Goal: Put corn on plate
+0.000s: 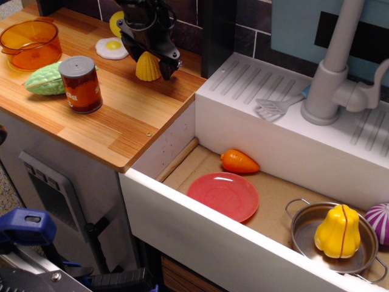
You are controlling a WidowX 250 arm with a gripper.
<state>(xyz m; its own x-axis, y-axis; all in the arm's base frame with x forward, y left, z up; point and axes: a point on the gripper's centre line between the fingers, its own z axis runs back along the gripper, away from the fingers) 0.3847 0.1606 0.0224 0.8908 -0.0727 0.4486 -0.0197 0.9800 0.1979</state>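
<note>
The corn (148, 68), small, yellow and bumpy, stands on the wooden counter (121, 115) at the back. My black gripper (152, 61) is lowered over it, with a finger (169, 66) on its right and the other on its left. The jaws look open and straddle the corn, which rests on the counter. The pink-red plate (223, 196) lies flat and empty in the sink basin, below and to the right of the counter.
A soup can (81, 84), green vegetable (44, 80), orange bowl (30, 42), fried egg (112, 48) and lemon (115, 24) share the counter. The basin holds a carrot (239, 161), a silver pot (302, 214) with yellow squash (337, 231), and a purple onion (380, 222). A faucet (331, 79) stands behind.
</note>
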